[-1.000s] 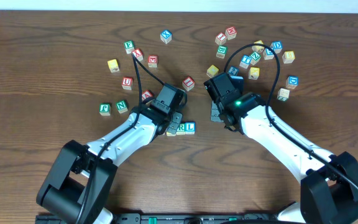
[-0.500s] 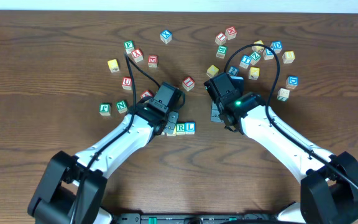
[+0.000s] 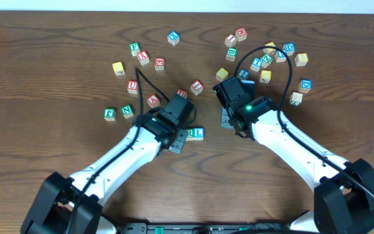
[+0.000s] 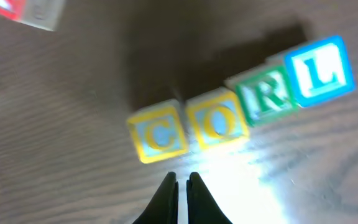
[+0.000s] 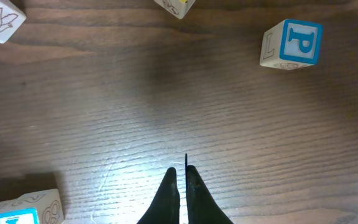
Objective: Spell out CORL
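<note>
Four letter blocks lie in a row on the wood table in the left wrist view: yellow C (image 4: 159, 135), yellow O (image 4: 217, 123), green R (image 4: 267, 96), blue L (image 4: 319, 70). They sit side by side, with a small gap between C and O, and the row slants up to the right. My left gripper (image 4: 183, 180) is shut and empty, just in front of the C and O. Overhead, the left gripper (image 3: 178, 140) covers C and O; only R (image 3: 189, 134) and L (image 3: 199, 132) show. My right gripper (image 3: 226, 121) is shut and empty over bare wood (image 5: 183, 174), right of the row.
Loose letter blocks lie scattered at the back left (image 3: 133, 84) and back right (image 3: 265, 62). A red block (image 3: 196, 86) sits behind the row. The right wrist view shows a blue P block (image 5: 294, 43) and another block at its lower left (image 5: 23, 208).
My left arm has drawn back toward the front of the table, uncovering a red block behind the row. The right arm has not moved.
</note>
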You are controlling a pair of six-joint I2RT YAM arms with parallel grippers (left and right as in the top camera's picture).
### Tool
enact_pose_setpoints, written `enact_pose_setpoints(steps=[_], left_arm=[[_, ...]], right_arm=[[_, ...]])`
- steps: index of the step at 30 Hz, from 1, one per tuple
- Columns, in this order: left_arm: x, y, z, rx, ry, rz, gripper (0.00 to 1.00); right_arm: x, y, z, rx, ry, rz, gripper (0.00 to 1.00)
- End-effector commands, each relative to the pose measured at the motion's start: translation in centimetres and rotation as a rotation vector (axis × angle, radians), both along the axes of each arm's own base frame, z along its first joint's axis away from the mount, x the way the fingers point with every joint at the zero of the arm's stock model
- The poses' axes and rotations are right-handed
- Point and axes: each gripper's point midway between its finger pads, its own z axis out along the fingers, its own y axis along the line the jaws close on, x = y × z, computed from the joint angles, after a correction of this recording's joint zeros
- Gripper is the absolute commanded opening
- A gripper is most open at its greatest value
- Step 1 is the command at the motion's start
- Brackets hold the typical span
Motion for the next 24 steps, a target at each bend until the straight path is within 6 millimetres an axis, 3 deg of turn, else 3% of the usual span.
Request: enact_pose_setpoints(steps=[1,14,24], left_arm=[[-1.0,-1.3,0.3,-0.019,-0.001,-0.017,0.07],[-1.6,-1.4,-0.7,-0.025,0.005,-0.007,0.07],[-2.3,-1.6,-1.2,-0.046,0.037,-0.009,0.07]], right_arm=[[0.5,-0.1,1.0,-0.007,-0.035,-0.012,0.01],[0.8,-0.7,1.1,-0.019,-0.045,-0.029,0.01],[1.6,-4.9,0.7,-0.02,-0.005,-0.131,0.01]])
